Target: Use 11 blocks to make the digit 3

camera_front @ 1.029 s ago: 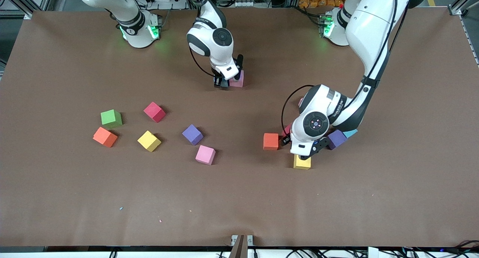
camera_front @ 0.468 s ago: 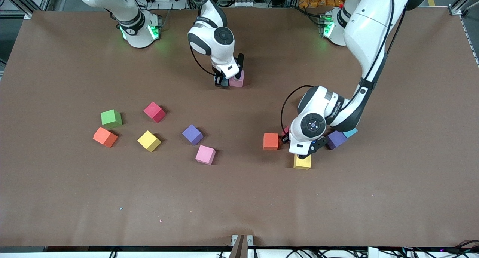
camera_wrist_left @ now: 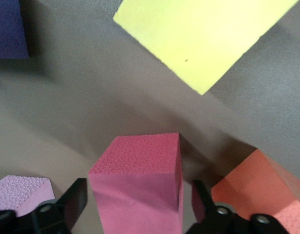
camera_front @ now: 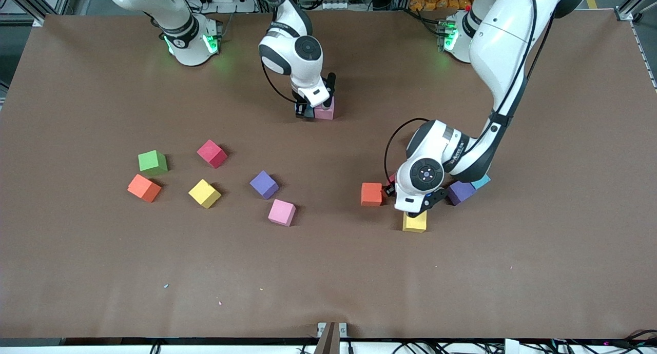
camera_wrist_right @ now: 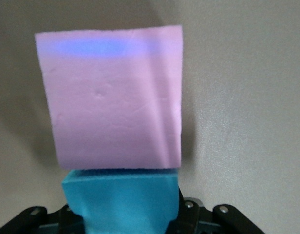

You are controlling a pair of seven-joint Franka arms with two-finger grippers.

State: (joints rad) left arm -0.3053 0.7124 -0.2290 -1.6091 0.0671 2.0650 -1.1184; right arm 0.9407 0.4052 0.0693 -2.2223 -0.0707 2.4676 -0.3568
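Still building early: only two blocks together at the right gripper, the rest lying scattered. Left claw (camera_wrist_left: 135, 214) straddling a red block (camera_wrist_left: 138, 187), jaws wide, beside the yellow block (camera_front: 414, 222). Right claw (camera_wrist_right: 125, 214) gripping a light blue block (camera_wrist_right: 121, 195) against a pink block (camera_wrist_right: 111, 95).

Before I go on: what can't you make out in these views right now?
- Front view: the left arm's wrist covers the red block and the left gripper; only a sliver shows.
- Front view: the light blue block beside the purple one is mostly hidden by the left arm.
- Front view: the right gripper hides its blue block; contact with the pink block is unclear.
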